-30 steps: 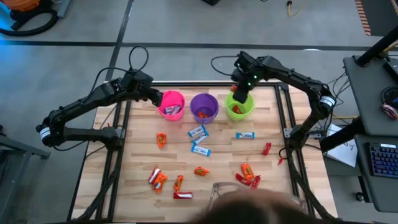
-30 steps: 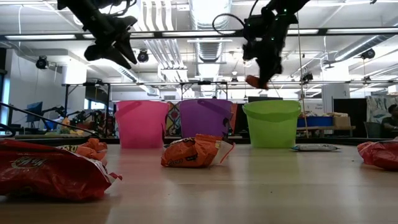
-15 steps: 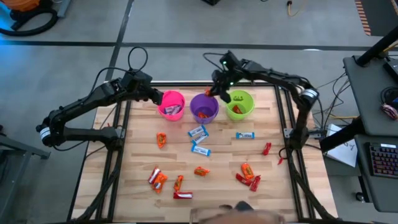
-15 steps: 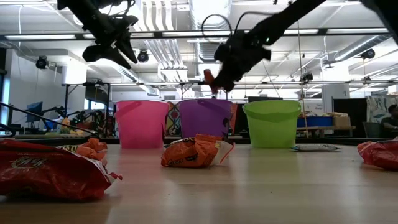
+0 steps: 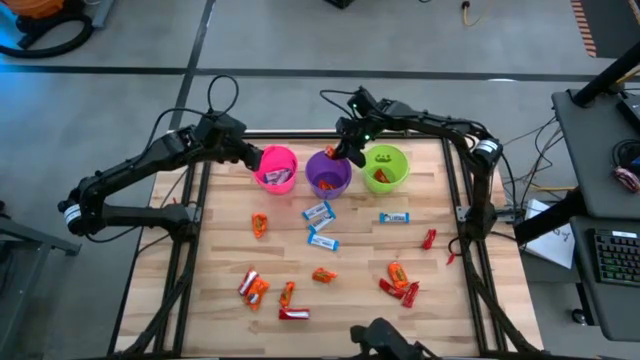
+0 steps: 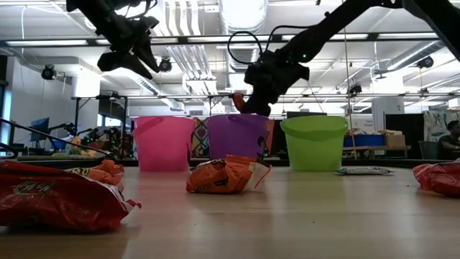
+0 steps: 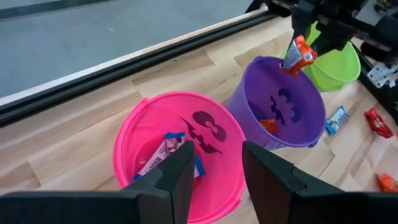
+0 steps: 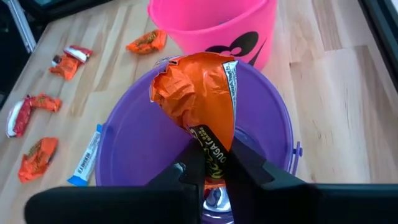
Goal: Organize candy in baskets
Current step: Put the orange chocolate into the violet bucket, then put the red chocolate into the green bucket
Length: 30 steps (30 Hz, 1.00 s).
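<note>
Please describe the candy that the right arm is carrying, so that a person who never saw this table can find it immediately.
Find the three buckets along the table's far edge and take the middle one, the purple bucket. Directly above its opening hangs the right gripper, jaws shut on an orange candy. Unlike every other candy, it is in the air, neither on the wood nor inside a bucket.

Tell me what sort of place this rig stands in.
Probably a robotics lab or workshop: the wooden table stands on a bare concrete floor, exposed ceiling ducts run overhead, and a computer keyboard sits on a side desk.
</note>
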Motion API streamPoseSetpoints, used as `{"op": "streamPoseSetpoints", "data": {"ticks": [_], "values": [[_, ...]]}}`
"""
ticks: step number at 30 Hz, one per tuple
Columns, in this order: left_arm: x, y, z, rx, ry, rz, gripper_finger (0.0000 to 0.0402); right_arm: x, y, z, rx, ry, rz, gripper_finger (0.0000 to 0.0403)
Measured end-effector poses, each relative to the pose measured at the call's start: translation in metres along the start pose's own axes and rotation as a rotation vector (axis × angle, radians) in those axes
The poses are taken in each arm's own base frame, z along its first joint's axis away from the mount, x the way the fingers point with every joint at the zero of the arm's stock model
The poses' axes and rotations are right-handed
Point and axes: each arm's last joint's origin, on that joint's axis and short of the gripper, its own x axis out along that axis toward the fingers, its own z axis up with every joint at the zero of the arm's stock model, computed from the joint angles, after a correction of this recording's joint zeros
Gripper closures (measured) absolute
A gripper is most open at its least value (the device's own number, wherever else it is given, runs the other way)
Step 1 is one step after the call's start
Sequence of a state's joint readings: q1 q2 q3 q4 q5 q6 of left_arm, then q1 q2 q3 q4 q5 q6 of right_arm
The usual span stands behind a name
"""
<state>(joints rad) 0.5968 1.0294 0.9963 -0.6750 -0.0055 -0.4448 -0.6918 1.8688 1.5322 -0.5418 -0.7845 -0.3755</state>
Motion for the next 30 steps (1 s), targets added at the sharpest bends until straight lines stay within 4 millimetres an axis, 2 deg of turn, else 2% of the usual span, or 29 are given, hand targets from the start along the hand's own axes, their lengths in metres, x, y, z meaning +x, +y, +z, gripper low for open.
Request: {"op": "streamPoseSetpoints", "data": {"ticks": [4,9,14,20,25,30], "values": [[0.0,-0.001,0.0,0.016,0.011,-0.024,0.0283,-0.003,0.004,0.003,0.004,-0.004,-0.011,0.0342],[0.0,-0.001,-0.001,0.017,0.03,-0.048,0.0283,-0.005,0.012,0.007,0.003,0.033,-0.082,0.0292],[-0.001,0.001,-0.01,0.006,0.125,-0.032,0.0283,-0.011,0.021,0.013,-0.013,0.022,-0.09,0.0251],[-0.005,0.003,-0.04,0.01,0.4,0.036,0.0283,-0.033,0.039,0.022,0.074,0.019,-0.187,0.0229],[0.0,0.004,-0.069,0.01,0.582,-0.005,0.0283,-0.05,0.073,0.033,0.141,0.025,-0.256,0.023],[0.013,0.01,-0.102,-0.045,0.705,-0.039,0.0283,-0.059,0.111,0.04,0.342,0.01,-0.238,0.0241]]}}
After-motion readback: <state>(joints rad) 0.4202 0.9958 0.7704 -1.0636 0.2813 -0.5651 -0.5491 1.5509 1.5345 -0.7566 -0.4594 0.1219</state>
